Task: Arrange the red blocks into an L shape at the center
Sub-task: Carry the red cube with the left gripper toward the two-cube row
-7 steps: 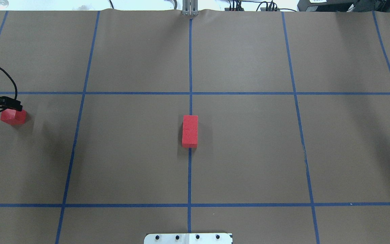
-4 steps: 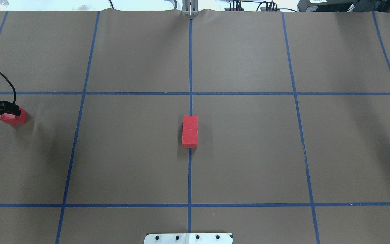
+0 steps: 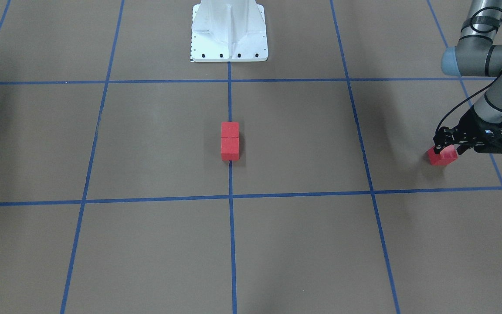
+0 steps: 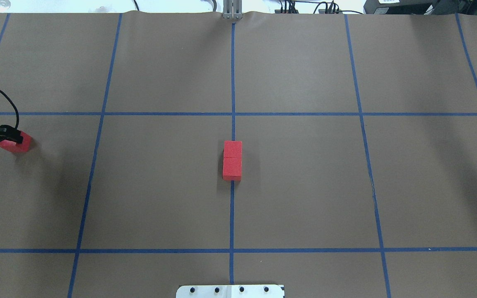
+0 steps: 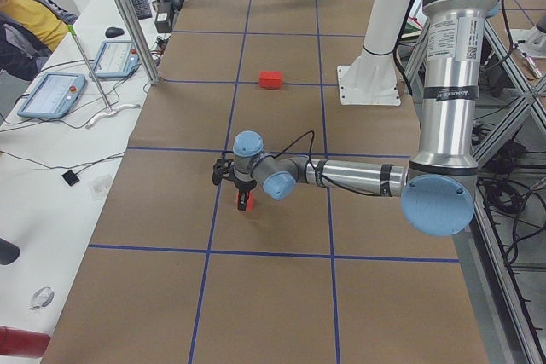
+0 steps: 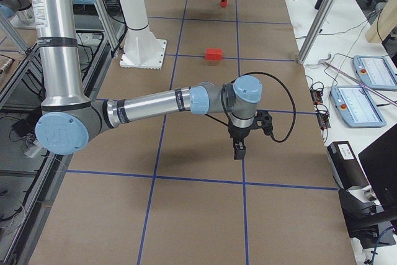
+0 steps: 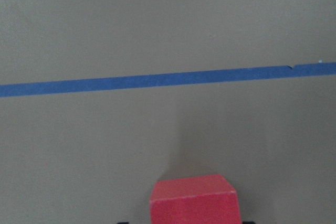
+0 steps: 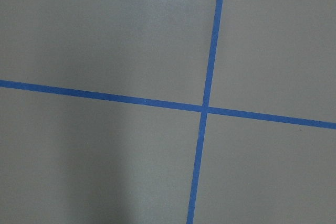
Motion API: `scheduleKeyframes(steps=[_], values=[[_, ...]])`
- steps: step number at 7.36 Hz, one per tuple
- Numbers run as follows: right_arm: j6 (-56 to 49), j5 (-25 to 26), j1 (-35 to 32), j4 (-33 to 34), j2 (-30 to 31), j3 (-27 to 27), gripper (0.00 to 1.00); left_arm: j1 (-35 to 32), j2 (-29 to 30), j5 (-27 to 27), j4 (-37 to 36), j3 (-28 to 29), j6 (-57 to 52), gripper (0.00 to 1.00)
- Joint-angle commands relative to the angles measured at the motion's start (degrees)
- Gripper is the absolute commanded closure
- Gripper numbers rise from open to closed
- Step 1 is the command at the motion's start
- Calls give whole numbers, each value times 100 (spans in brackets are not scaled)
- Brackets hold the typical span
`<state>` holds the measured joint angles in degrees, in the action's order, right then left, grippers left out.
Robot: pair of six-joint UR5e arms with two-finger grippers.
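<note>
Only the exterior right view catches the right gripper (image 6: 239, 151), high over bare paper near a tape crossing; whether its fingers are spread or pressed together cannot be told from there, and its own wrist camera frames just crossed lines of blue tape (image 8: 205, 108). At the robot's far left, the left gripper (image 3: 446, 148) is down over the third red block (image 3: 442, 157), which sits on the table inside a grid square. The overhead view clips this to a black fingertip and cable at the frame's edge, while the front-facing view takes in the grey arm (image 3: 495, 98) as well. The left wrist camera puts that block at its bottom edge, dark finger ends just beside either flank; whether they pinch it cannot be told. The two joined red blocks (image 4: 232, 165) lie end to end on the centre tape line. Brown paper (image 4: 160, 198) covers the table, the white base plate (image 3: 229, 39) at its robot edge. Side views add white benches with teach pendants (image 6: 375, 71) and a person in yellow (image 5: 30, 27).
</note>
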<state>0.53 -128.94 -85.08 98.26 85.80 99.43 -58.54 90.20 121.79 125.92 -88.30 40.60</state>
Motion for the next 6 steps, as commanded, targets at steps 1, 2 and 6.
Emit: scheduleKeyframes(steps=[1, 2, 6], values=[[0, 0, 0, 0, 25, -3, 0, 9, 24, -24, -6, -29, -52, 100], [0, 0, 0, 0, 33, -11, 0, 0, 59, -7, -14, -82, -61, 100], [9, -9, 0, 0, 77, -11, 0, -8, 952, -112, -252, -881, -541, 100]])
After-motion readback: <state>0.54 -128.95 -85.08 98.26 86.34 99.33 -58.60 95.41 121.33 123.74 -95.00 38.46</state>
